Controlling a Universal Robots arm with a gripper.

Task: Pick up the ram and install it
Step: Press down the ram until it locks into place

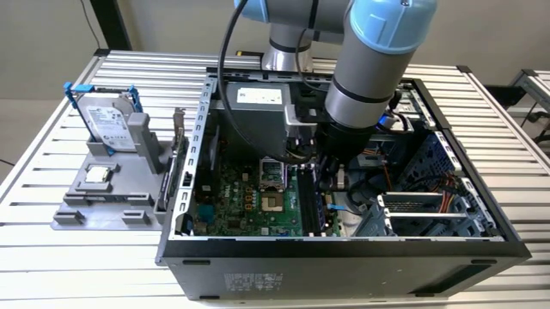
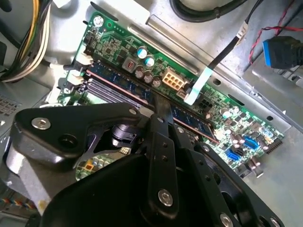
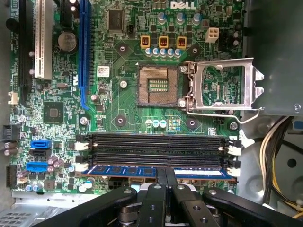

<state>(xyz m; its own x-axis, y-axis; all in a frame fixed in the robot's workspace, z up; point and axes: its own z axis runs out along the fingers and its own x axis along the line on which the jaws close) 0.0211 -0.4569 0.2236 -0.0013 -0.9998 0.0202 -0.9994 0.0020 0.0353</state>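
Inside the case: arm reaching down into the open computer case on the slatted table; lower end lost among cables and metal in the exterior view.
Gripper: black fingers closed together on the ram, tips pinching its middle, seen in both wrist views; the contact itself half covered by the fingers.
Ram: long blue stick with dark chips, lying along the slot nearest the board's edge, parallel to the other slots; middle stretch hidden behind the fingers, both ends showing. In the second wrist view running past the fingers on both sides.
Seating: cannot tell whether fully pressed home; white end latches visible, their position hard to read.
Other slots: black, empty memory slots just beside the ram.
Motherboard: green board with open processor socket and raised metal retention frame beside it.
Cables: bundle of yellow and black wires cut off at the picture's edge; blue connector partly cropped.
Outside the case: hard drive in a blue frame standing upright on a grey holder, towards the exterior view's left, well apart from the gripper.
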